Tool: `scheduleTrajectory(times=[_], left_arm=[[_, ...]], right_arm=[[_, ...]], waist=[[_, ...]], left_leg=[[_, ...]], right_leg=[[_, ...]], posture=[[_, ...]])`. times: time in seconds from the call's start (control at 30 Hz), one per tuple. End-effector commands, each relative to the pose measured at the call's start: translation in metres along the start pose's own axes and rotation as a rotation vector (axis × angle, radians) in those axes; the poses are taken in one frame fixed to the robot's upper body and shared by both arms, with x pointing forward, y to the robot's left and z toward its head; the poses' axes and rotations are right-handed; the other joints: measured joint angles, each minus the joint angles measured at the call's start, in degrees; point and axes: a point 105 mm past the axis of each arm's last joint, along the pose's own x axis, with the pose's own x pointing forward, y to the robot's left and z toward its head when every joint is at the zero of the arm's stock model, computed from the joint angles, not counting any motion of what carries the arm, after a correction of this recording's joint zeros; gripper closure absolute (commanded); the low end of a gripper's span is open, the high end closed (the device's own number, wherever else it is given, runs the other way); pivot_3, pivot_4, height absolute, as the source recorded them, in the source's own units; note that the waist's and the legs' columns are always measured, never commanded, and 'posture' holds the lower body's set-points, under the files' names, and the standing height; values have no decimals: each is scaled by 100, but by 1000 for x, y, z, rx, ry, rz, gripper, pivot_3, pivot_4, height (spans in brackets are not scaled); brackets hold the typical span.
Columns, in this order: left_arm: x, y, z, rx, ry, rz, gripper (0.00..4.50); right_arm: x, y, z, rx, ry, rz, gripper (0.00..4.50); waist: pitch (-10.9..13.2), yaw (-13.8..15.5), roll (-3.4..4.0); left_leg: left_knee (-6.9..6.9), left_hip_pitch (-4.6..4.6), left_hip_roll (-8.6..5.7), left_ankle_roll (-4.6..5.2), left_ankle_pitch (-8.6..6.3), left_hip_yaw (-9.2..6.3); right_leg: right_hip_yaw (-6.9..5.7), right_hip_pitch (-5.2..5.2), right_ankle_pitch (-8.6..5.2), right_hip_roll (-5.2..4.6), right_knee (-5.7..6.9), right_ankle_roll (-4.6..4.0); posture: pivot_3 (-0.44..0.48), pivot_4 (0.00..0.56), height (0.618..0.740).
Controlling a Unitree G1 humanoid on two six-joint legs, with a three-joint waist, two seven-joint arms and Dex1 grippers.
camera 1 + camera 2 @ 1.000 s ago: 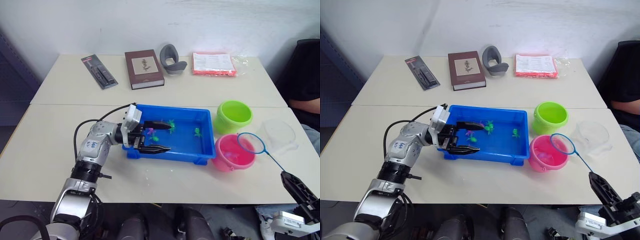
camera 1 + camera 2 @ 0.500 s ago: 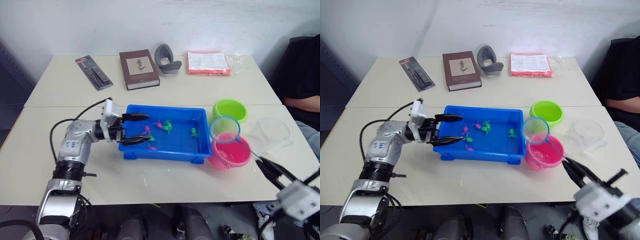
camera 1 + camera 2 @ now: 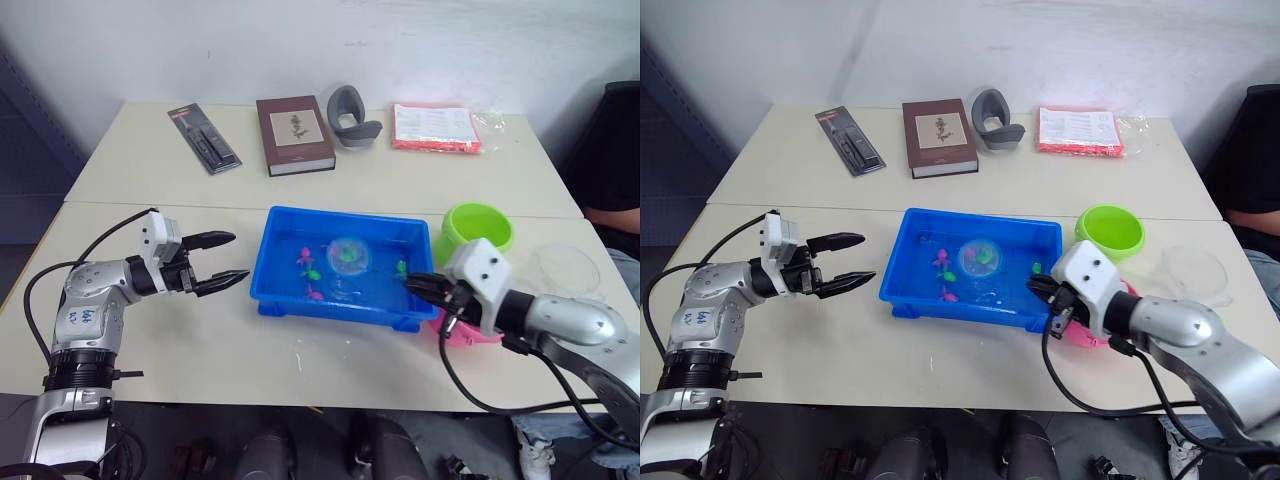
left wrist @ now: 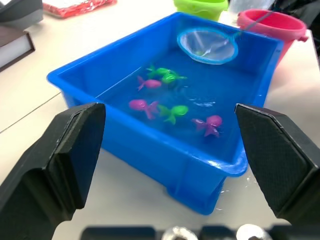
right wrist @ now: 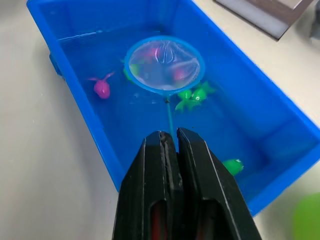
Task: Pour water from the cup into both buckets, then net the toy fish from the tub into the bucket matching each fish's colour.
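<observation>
The blue tub [image 3: 340,214] holds water and several tiny green and magenta toy fish [image 4: 172,111]. My right gripper [image 3: 422,288] is at the tub's right end, shut on the thin handle of a blue-rimmed net [image 5: 164,62]. The net's hoop lies in the tub over the fish. My left gripper [image 3: 238,257] is open just left of the tub, holding nothing. The green bucket [image 3: 477,228] stands right of the tub. The pink bucket [image 3: 466,331] is mostly hidden behind my right gripper. The clear cup [image 3: 565,268] sits further right.
Along the table's far side lie a black package [image 3: 203,138], a brown book [image 3: 294,133], a grey curved object [image 3: 352,103] and a red-and-white packet [image 3: 435,127]. A person in dark clothes [image 3: 620,150] sits at the right edge.
My left gripper has drawn back leftward out of the tub, still open. My right arm has swung in, bringing the net from over the pink bucket down into the tub.
</observation>
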Motion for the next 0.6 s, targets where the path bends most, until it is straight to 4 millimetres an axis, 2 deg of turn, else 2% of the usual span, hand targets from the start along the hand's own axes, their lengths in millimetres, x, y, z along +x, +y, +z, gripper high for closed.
scheduleTrajectory(times=[0.03, 0.23, 0.6], left_arm=[[-1, -1, 11, 55, -4, 8, 60], [5, -8, 13, 47, -11, 2, 60], [7, -11, 15, 48, -6, -1, 60]], right_arm=[[15, -14, -7, -15, 61, -34, 4500], [30, -28, -13, -68, 135, -65, 4500], [27, -34, -18, -137, 242, -81, 4500]], waist=[[0, -10, 0], [0, -9, 0], [0, -22, 0]], left_leg=[[4, -8, -2, 1, 0, 0], [5, -17, -8, 5, 3, -1], [5, -17, -5, 3, 4, -2]], right_leg=[[-4, -9, 1, 7, 2, 2], [-15, -14, 3, 22, 2, 5], [-16, -14, 3, 26, 1, 6]], posture=[[0, 150, 740], [0, 150, 740], [0, 150, 740]])
